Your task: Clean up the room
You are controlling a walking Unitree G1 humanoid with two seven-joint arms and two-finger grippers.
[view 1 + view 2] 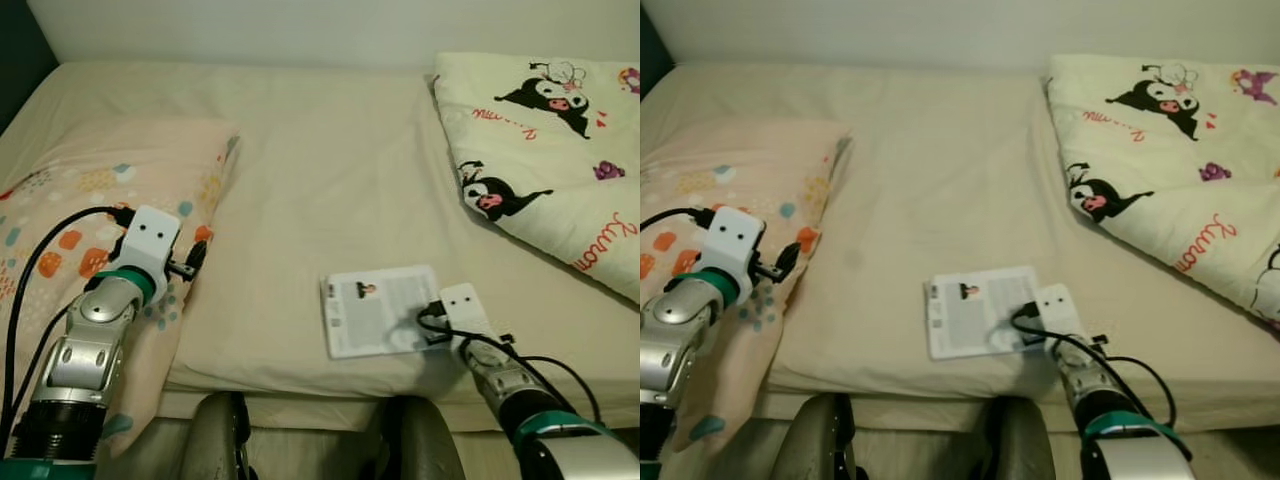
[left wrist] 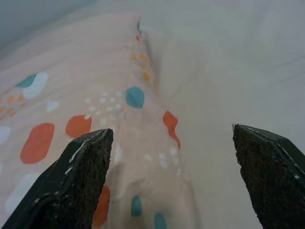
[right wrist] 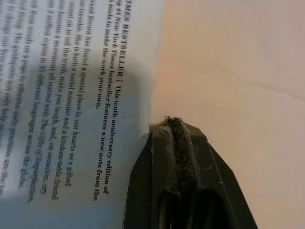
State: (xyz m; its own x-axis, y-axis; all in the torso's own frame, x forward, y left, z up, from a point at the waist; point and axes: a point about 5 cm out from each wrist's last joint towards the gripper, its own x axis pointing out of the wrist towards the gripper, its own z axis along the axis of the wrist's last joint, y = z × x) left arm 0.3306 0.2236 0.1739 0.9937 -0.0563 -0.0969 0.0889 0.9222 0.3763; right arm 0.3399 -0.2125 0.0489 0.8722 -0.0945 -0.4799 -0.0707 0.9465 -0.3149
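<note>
White-covered book [image 1: 383,309] lies near the front edge of the bed [image 1: 320,150], my right gripper [image 3: 177,125] pinched shut at its right edge, my left gripper [image 2: 178,138] wide open, empty over the pillow [image 1: 90,190]; next I'd judge: lift cleanly

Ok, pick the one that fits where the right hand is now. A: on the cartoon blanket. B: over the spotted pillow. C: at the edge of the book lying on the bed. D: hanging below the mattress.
C: the right hand is at the right edge of the book lying flat on the bed, its fingers pressed together by the printed cover.
</note>
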